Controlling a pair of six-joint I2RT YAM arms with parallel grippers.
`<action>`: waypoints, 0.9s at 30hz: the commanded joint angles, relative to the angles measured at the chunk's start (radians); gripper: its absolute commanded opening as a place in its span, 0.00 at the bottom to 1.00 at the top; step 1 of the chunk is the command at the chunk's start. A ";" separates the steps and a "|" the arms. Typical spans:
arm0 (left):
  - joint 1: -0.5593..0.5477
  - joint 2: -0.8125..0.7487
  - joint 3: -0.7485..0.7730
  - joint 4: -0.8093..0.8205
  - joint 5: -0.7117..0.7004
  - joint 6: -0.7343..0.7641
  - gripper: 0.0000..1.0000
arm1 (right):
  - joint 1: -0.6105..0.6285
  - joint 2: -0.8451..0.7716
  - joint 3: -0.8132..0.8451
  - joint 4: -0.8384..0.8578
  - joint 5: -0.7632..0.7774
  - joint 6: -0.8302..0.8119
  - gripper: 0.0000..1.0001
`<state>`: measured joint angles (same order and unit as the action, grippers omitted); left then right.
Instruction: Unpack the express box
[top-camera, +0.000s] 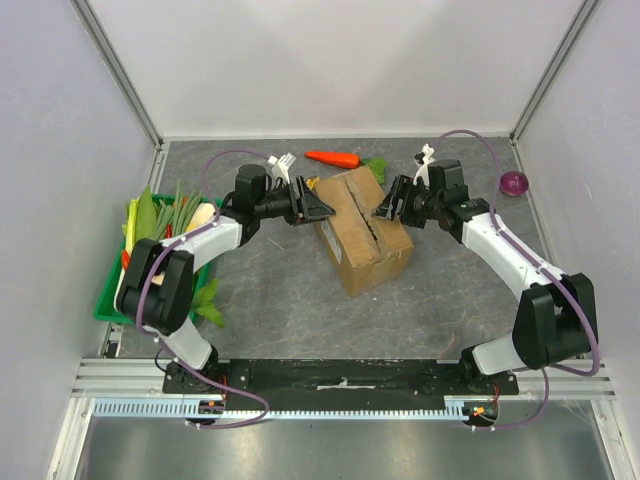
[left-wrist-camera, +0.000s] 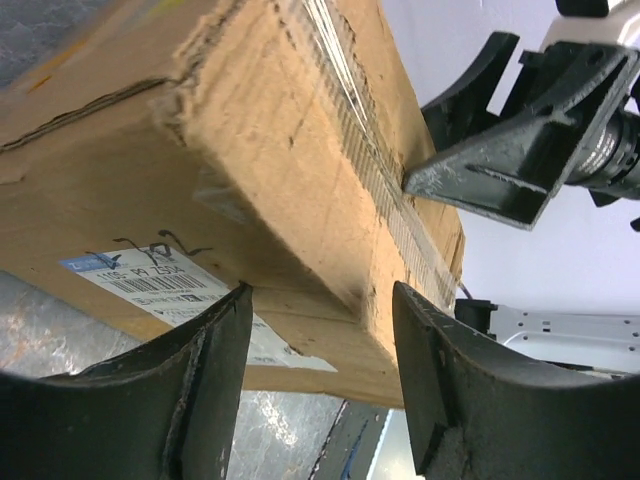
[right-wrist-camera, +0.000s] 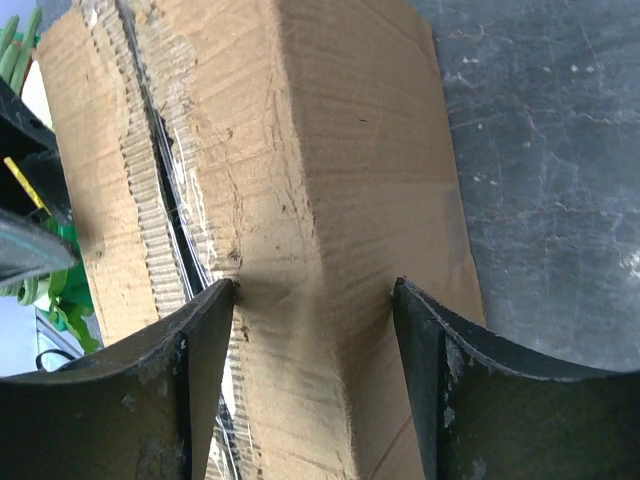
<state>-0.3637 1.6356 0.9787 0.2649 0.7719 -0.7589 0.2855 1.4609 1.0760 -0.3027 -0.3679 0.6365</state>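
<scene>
The express box (top-camera: 362, 232), brown corrugated cardboard, lies on the grey table with its top flaps down and a dark seam between them. A white-and-blue label (left-wrist-camera: 150, 285) shows on its side. My left gripper (top-camera: 318, 208) stands open at the box's left top edge. In the left wrist view the left gripper (left-wrist-camera: 320, 290) has a flap corner between its fingers (left-wrist-camera: 200, 380). My right gripper (top-camera: 385, 210) is open at the right top edge. In the right wrist view the right gripper (right-wrist-camera: 313, 285) straddles the flap's fold, one fingertip (right-wrist-camera: 215, 320) at the seam (right-wrist-camera: 185, 230).
A green tray (top-camera: 110, 290) of vegetables sits at the left, under the left arm. A carrot (top-camera: 333, 158) and a yellow object (top-camera: 282, 162) lie behind the box. A purple onion (top-camera: 514, 183) rests at the far right. Walls enclose the table.
</scene>
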 joint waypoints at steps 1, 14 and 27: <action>-0.007 0.084 0.077 0.109 0.116 -0.097 0.63 | 0.009 -0.098 -0.039 -0.052 -0.003 0.040 0.70; 0.017 0.096 0.164 -0.134 -0.031 0.041 0.66 | 0.011 -0.244 0.105 -0.121 0.335 0.006 0.81; 0.092 0.122 0.356 -0.412 -0.388 0.294 0.96 | 0.011 -0.183 0.208 -0.134 0.357 -0.080 0.86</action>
<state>-0.2611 1.7382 1.2743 -0.0917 0.4915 -0.5888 0.2935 1.2552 1.2484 -0.4294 -0.0322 0.5945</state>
